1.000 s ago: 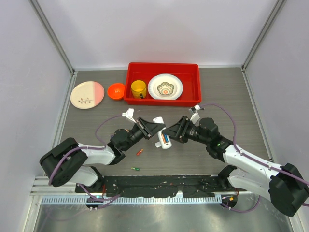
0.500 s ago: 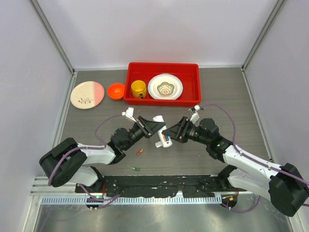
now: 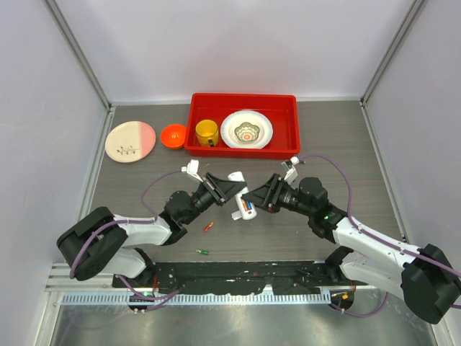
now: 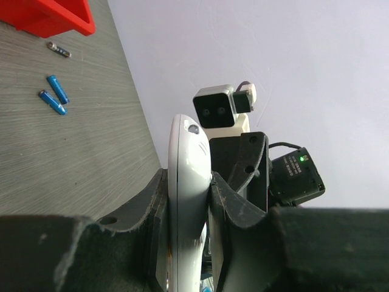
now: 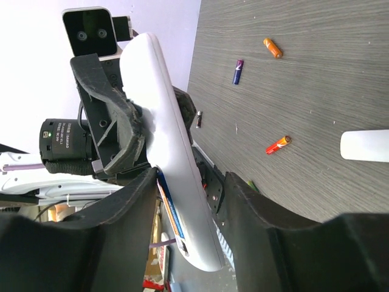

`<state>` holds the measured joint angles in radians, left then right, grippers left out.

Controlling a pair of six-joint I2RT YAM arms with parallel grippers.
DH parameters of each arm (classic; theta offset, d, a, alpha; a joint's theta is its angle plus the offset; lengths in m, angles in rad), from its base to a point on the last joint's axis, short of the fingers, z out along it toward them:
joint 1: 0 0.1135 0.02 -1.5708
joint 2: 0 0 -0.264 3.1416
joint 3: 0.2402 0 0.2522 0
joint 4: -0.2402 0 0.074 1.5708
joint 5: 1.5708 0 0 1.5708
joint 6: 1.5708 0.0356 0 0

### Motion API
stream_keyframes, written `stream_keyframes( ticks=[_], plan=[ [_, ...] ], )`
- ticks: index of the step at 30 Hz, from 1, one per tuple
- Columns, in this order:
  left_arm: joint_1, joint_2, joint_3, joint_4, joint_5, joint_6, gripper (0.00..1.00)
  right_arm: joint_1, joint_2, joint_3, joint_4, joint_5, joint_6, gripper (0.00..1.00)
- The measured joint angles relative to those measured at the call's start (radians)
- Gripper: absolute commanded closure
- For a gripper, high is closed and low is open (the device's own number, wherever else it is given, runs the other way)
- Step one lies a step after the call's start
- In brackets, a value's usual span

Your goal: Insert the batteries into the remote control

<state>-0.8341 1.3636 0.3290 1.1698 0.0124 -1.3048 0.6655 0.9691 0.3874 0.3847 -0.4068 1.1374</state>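
Right gripper (image 3: 253, 199) opening around the remote control (image 3: 241, 204) that the left gripper (image 3: 229, 192) holds up over the middle of the table (image 3: 346, 144).

Since a second ago the right jaws have come in and the remote has barely moved. It looks like a two-handed brace for seating cells or refitting the cover. Left is clamped tight on the remote, with fingers (image 4: 234, 188) pressed on both faces. Right straddles it, with a gap on one side in the right wrist view, so I cannot tell if it grips. The remote is slim and white, edge-on, off the table, with its back open and blue/orange batteries (image 5: 168, 210) showing in the bay. Spare cells lie loose: a red battery (image 3: 208, 227) and a green battery (image 3: 202, 251) toward the near edge. The white piece (image 5: 364, 145) on the table is likely the cover.
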Motion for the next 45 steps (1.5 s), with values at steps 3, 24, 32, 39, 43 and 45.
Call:
stream_keyframes(
  ticks=[3,24,32,39,43,45],
  plan=[
    [0.0,-0.001,0.0,0.007,0.001,0.0,1.0,0.0,-0.006,0.0,-0.022,0.007,0.002,0.36],
    [0.005,-0.003,0.0,0.097,0.021,-0.039,1.0,-0.002,-0.044,0.069,-0.142,-0.124,-0.096,0.44],
    [0.006,-0.002,0.0,0.098,0.047,-0.057,1.0,-0.022,-0.039,0.069,-0.109,-0.129,-0.088,0.48],
    [0.006,-0.002,0.0,0.099,0.06,-0.058,1.0,-0.055,-0.039,0.067,-0.057,-0.13,-0.054,0.58],
    [0.006,-0.002,0.0,0.096,0.061,-0.056,1.0,-0.058,-0.039,0.063,-0.047,-0.131,-0.048,0.66],
    [0.006,-0.002,0.0,0.093,0.061,-0.057,1.0,-0.058,-0.039,0.063,-0.047,-0.133,-0.054,0.68]
  ],
)
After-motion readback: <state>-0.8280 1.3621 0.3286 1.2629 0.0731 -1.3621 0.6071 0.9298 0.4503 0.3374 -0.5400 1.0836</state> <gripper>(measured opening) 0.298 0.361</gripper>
